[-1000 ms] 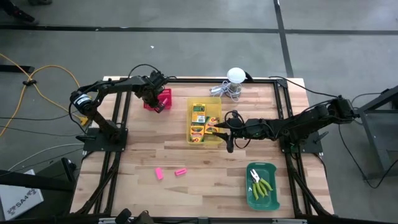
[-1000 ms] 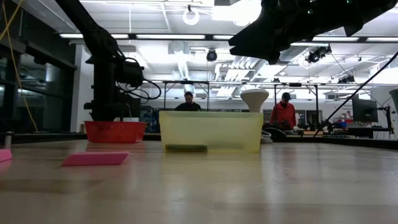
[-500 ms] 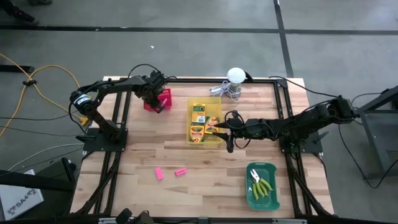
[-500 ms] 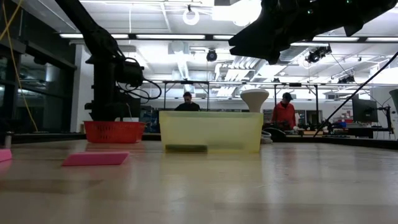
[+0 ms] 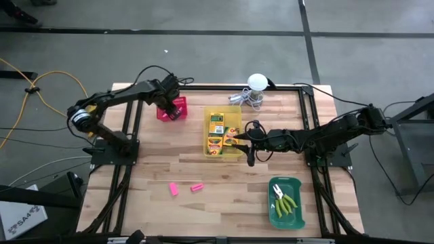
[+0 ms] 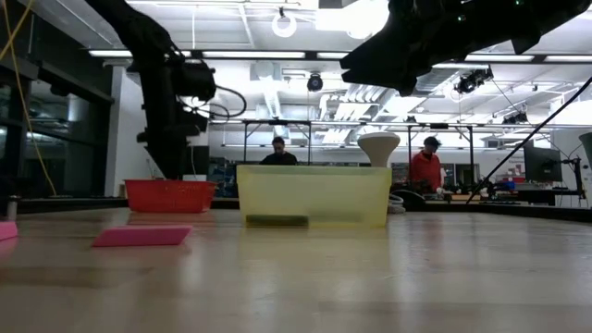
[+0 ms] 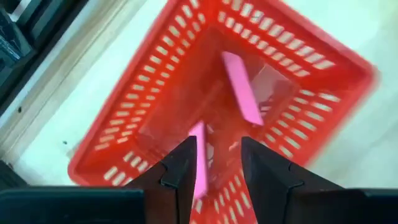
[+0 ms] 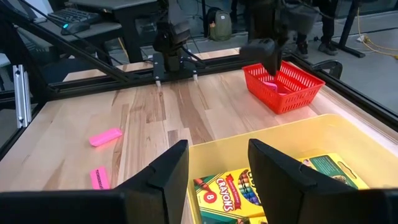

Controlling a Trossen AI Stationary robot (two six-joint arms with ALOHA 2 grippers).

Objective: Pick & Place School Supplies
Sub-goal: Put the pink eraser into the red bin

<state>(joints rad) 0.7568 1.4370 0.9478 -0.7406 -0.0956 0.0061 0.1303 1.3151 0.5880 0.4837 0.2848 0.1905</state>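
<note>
My left gripper point(image 7: 216, 146) stands open just above the red bin point(image 7: 124, 112), pointing down into it. Two pink erasers point(image 7: 242, 87) lie on the bin's floor, one of them point(image 7: 199, 165) showing between my fingers and apart from them. My right gripper point(image 8: 217, 155) hangs open and empty over the near right side of the yellow bin point(image 5: 209, 129), which holds several crayon boxes point(image 8: 227, 190). Two more pink erasers point(image 5: 173, 189) point(image 5: 196, 186) lie flat on the table near its front. Two tools with yellow-green handles point(image 5: 288, 202) lie in the green bin point(image 5: 298, 183).
A white lamp with its coiled cord stands at the table's far edge behind the yellow bin. The green bin sits at the near right corner. Bare wood lies between the bins and the loose erasers. People stand in the room beyond the table.
My left gripper has risen out of the red bin and now stands just above its rim. The right arm has kept still.
</note>
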